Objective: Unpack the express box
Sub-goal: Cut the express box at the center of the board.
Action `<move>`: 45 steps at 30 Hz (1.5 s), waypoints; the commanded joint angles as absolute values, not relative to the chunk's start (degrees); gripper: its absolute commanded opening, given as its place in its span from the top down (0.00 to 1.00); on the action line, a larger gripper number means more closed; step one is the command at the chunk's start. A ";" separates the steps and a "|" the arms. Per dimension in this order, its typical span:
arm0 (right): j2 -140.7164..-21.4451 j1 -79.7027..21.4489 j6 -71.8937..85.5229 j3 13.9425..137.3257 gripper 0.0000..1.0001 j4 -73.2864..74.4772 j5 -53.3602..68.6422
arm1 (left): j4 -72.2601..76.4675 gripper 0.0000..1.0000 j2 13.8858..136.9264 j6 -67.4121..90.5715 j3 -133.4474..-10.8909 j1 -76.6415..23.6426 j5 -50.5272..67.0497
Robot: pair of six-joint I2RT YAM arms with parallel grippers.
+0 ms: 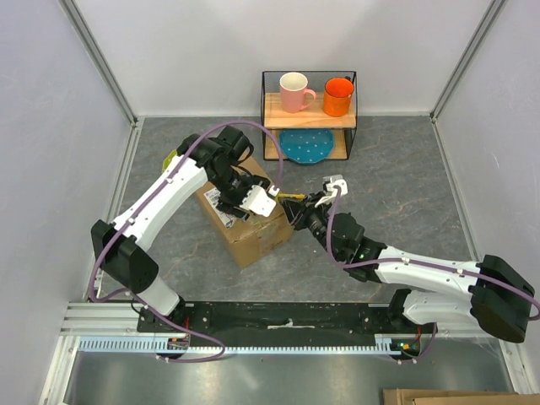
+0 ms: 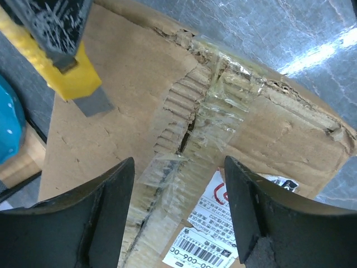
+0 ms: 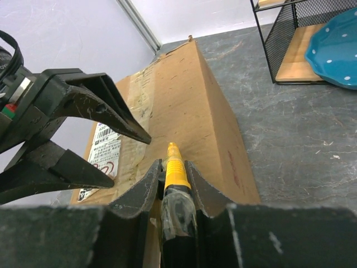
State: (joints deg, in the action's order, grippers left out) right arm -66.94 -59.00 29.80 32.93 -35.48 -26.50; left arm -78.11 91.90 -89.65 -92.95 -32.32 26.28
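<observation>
The box (image 1: 253,236) sits on the table (image 1: 405,186) just in front of the wire rack (image 1: 262,114), turned at an angle between the two arms, its taped seam (image 2: 217,111) torn and ragged beside the white label (image 2: 217,229). The left gripper (image 2: 178,223) hangs over that seam with its fingers spread wide and nothing between them. The right gripper (image 3: 173,167) pinches a yellow knife (image 2: 61,67) whose short blade (image 2: 95,103) reaches over the box top near the left gripper — whether it touches the cardboard cannot be told.
</observation>
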 commanded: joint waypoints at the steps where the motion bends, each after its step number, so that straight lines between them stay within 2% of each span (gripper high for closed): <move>1: -63.38 -57.75 32.08 34.72 1.00 -34.19 -24.87 | -88.15 0.29 98.05 -85.55 -96.13 -32.34 24.33; 3: -62.06 -57.48 31.38 35.15 1.00 -32.27 -24.79 | -88.15 0.35 101.93 -76.79 -105.67 -32.17 26.44; 6: -59.07 -57.22 30.50 37.09 1.00 -27.18 -24.52 | -88.15 0.34 108.09 -68.41 -116.76 -32.17 31.80; 9: -54.77 -57.22 31.46 38.23 1.00 -19.90 -25.40 | -86.84 0.31 112.05 -62.70 -122.32 -33.48 34.28; 13: -45.82 -57.22 37.34 35.44 1.00 -12.75 -24.97 | -84.12 0.27 113.56 -56.96 -123.75 -34.63 35.68; 17: -42.54 -57.22 40.60 33.31 1.00 -8.45 -21.80 | -82.62 0.26 111.01 -51.26 -123.58 -34.28 35.33; 21: -42.10 -57.22 42.89 32.52 1.00 -5.81 -22.15 | -81.92 0.25 105.22 -49.92 -118.24 -33.58 35.33; 25: -45.87 -57.13 43.94 33.75 1.00 -4.66 -23.38 | -75.25 0.22 95.13 -56.24 -107.34 -33.66 26.93; 33: -47.81 -57.30 45.00 33.66 1.00 -8.78 -25.49 | -40.14 0.16 80.43 -66.18 -79.65 -35.33 13.37; 40: -48.08 -57.22 45.97 32.96 1.00 -9.58 -24.79 | -28.41 0.15 79.27 -64.52 -75.67 -36.30 12.92; 45: -47.03 -57.22 46.49 31.56 1.00 -9.58 -24.78 | -31.02 0.15 80.95 -63.81 -80.15 -36.38 14.50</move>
